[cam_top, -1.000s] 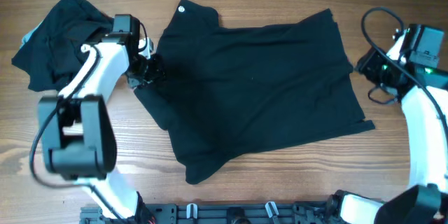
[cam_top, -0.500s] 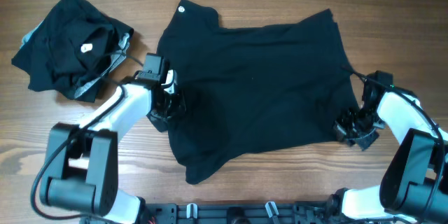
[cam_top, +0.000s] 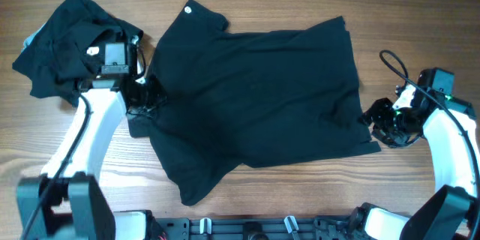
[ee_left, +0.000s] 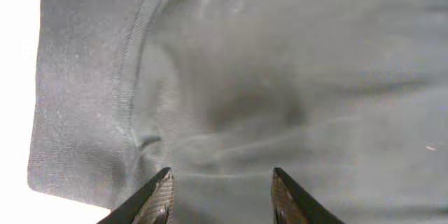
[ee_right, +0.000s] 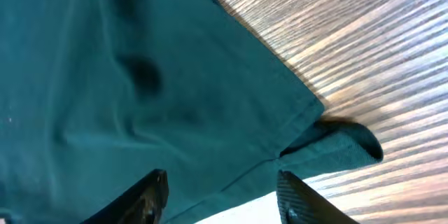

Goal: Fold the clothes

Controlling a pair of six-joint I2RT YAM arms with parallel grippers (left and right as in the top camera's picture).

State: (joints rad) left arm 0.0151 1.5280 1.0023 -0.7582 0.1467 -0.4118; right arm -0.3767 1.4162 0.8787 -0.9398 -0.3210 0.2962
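The shirt, large, plain and black, lies spread across the middle of the wooden table, with one end reaching toward the near edge and a small white mark at its far-left corner. A second dark garment with grey trim and a small white label sits bunched at the far-left corner of the table, apart from the shirt. The left gripper is at the shirt's left edge. In the left wrist view its fingers stand spread over the fabric beside a stitched hem, pinching nothing. The right gripper is at the shirt's near-right corner, toward the right edge of the table. In the right wrist view its fingers also stand spread, and the shirt's corner, with a small turned-over flap, lies ahead of them on bare wood.
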